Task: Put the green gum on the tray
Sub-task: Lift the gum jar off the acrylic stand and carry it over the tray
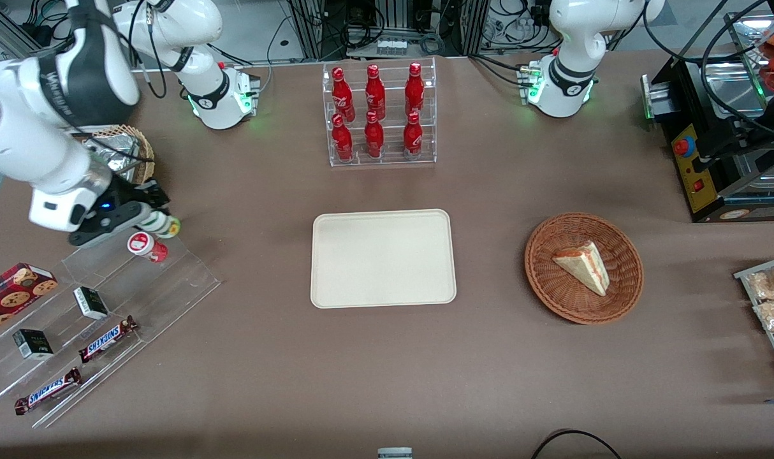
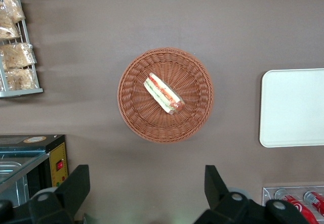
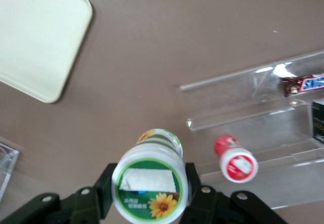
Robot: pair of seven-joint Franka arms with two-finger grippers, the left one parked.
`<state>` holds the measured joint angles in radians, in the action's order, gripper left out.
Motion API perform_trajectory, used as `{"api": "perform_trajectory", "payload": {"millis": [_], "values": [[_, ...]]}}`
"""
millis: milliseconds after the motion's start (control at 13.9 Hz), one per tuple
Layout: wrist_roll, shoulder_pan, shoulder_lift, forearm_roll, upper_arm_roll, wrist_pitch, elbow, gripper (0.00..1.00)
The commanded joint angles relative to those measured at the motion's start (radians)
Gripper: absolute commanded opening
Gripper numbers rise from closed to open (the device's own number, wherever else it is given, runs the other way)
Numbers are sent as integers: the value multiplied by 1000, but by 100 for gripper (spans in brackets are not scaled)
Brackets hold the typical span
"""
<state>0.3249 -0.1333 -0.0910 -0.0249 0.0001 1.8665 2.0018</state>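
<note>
Transport is the step judged to be in hand: the green gum [image 3: 150,182] is clamped between the two fingers of the gripper [image 1: 146,218] and appears to be held clear of the clear stepped rack [image 1: 100,299], above its upper step, well apart from the tray [image 1: 383,258] toward the working arm's end of the table. What remains is judged to be a sideways carry over the tray, a lowering until the bottle meets the flat cream surface, and only then an opening of the fingers — the bottle is round and could roll if let go early or on its side. Taken from the tray outward, the containers are these: nothing is seen on the tray itself; toward the parked arm's end a round wicker basket [image 1: 623,293] holds a wedge of sandwich [image 1: 582,266]; farther from the front camera than the tray an acrylic stand [image 1: 382,113] carries six red bottles — three to a tier. Just beside the held gum, the red-lidded bottle [image 1: 146,246] is left on the rack.
</note>
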Motion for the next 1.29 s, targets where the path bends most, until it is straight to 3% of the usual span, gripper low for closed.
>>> {"api": "perform_trajectory", "payload": {"millis": [0, 503, 1078, 1222], "values": [[-157, -93, 25, -4, -5, -29, -37, 0], [-662, -423, 252, -6, -6, -18, -268, 0], [-998, -615, 482, -36, -6, 247, -337, 0], [-1029, -624, 526, -40, -6, 310, -336, 0]]}}
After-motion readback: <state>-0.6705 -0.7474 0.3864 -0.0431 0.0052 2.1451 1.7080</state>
